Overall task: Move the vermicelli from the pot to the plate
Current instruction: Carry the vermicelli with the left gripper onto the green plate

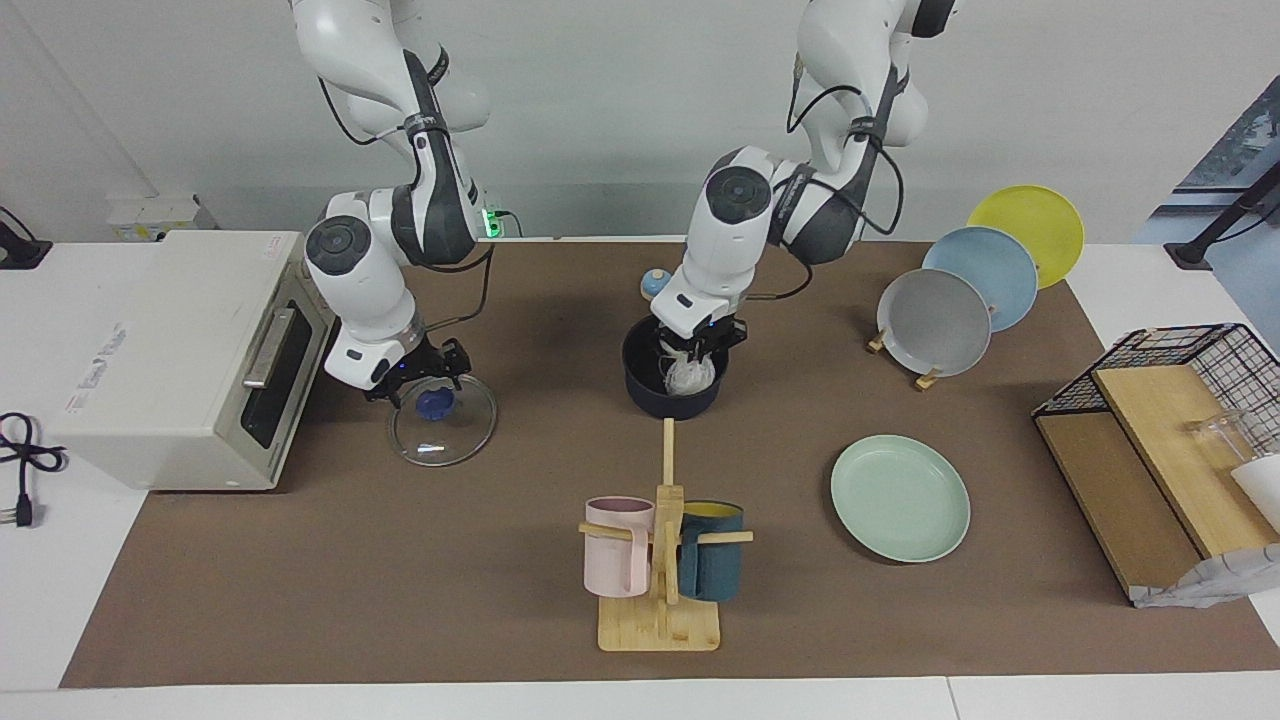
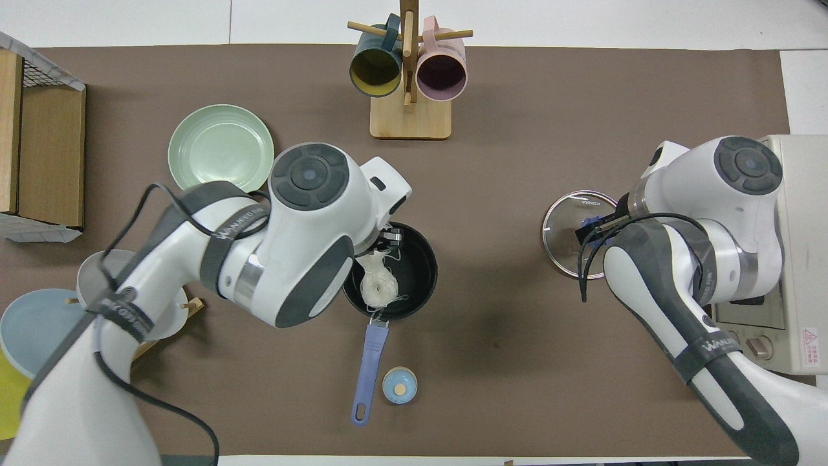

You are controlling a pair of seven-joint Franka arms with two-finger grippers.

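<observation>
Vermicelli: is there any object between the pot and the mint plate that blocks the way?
Nothing visible does. The vermicelli sits in the pot under the left tool; only bare mat lies between it and the plate.

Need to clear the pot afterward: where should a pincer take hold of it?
By the long blue handle of the pot, from above. It sticks out flat toward the robots, free of the left pincer at the vermicelli.

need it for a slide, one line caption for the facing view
Left pincer grips vermicelli in the pot; right pincer at the lid; plate empty.
</observation>
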